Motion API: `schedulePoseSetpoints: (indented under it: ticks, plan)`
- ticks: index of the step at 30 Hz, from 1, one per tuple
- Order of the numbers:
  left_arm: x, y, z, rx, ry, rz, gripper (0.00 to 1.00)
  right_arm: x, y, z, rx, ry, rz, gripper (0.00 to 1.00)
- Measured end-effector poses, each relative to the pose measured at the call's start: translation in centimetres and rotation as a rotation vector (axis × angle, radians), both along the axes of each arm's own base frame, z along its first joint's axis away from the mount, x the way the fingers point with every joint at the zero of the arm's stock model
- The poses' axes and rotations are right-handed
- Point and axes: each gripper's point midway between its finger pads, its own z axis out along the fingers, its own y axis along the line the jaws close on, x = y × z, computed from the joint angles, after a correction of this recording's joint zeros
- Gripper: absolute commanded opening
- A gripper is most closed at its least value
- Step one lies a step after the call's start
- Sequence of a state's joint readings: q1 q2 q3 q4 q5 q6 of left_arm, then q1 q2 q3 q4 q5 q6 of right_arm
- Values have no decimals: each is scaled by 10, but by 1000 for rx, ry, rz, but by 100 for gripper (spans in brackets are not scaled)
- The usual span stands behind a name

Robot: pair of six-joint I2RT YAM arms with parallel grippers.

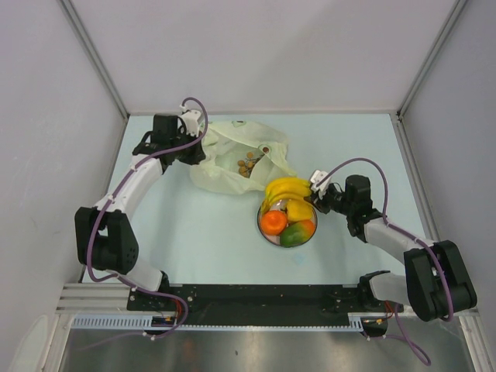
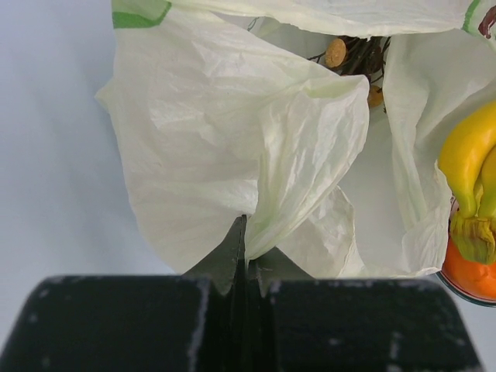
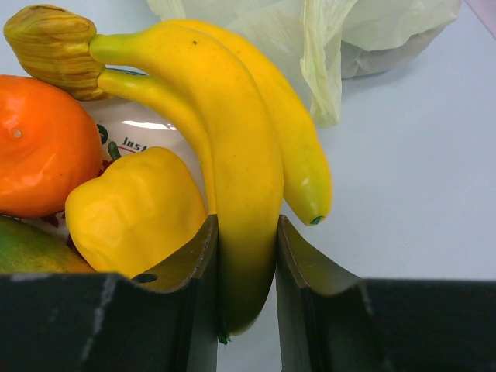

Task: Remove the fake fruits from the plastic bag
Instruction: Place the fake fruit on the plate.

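top camera looks down from behind; both close wrist cameras share the banana bunch

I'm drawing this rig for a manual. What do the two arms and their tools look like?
Both the left arm and right arm have white links between bulky black joint housings, each trailed by a looping purple cable. The left tool and right tool are black, with flat tapered jaws on a block flecked with pale scuffs.

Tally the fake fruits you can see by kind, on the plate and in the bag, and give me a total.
Banana bunch: 1
Orange: 1
Yellow fruit: 1
Green-red mango: 1
Brown round cluster, in the plastic bag: 1
Total: 5
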State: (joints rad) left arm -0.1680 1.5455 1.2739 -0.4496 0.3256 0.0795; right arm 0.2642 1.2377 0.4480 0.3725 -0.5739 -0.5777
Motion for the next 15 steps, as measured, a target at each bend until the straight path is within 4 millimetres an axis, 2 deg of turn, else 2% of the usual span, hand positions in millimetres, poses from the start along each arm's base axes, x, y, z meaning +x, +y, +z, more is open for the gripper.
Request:
schedulePoseSetpoints:
  ticks: [10,11,14,15]
  plan:
    - [4,-1,3,-3,-20,1,0,-3,-3,-8,-38,5,15,1]
    - [4,-1,3,-4,-21,1,0,-4,-3,-8,-40,8,16,3]
    - [4,-1,3,-4,-20,1,0,-5,-4,-11,-48,14,12,23]
    - [4,-1,3,-4,-19,1,0,-5,-4,-11,-51,16,10,27]
